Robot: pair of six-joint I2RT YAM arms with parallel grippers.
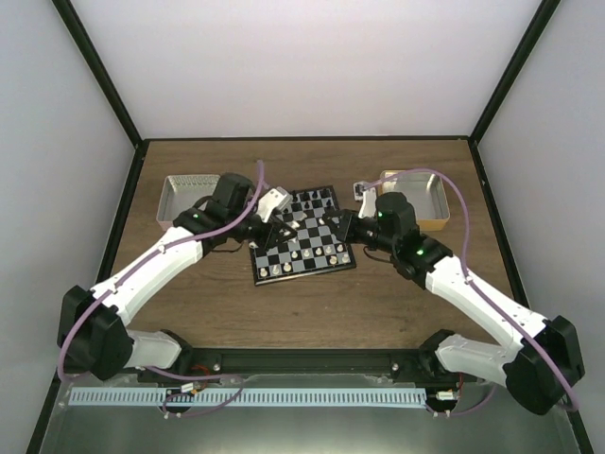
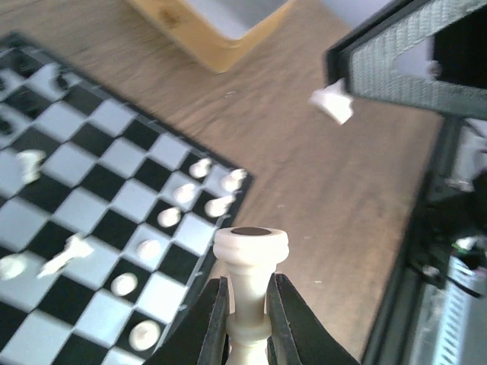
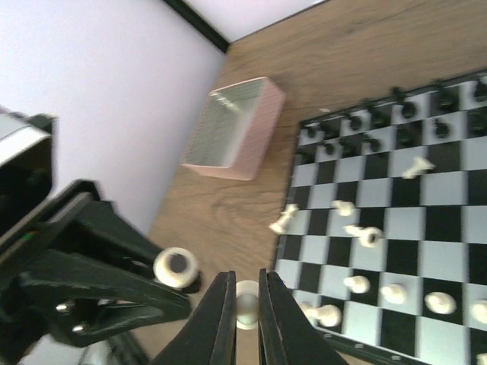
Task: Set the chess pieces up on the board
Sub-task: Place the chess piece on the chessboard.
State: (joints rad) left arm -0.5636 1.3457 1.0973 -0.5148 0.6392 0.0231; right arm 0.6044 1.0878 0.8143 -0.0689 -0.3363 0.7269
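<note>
**Both claws loaded, cream side unfinished**

My left claw (image 2: 247,281) is clenched on a tall cream piece (image 2: 251,247). Its round, dark-centred end faces the lens, and I hold it above the board (image 1: 301,248) on the ten o'clock side. My right claw (image 3: 246,277) is clenched on a small cream piece (image 3: 246,306), above the board, inside its three o'clock edge.

I judge the job well past half. The black pieces (image 3: 365,122) seem ranked along the twelve o'clock side, and a line of cream pawns (image 2: 169,217) runs near the six o'clock edge. What is left: a few toppled cream pieces (image 2: 70,253) lie mid-board, and the two I carry and the one in the silver tray need squares.

The silver tray (image 1: 163,203) sits at ten o'clock from the board and the yellow tray (image 1: 435,224) at two o'clock. I can see a cream piece in the silver one and nothing in the yellow one, though my arm hides part of the yellow one.
</note>
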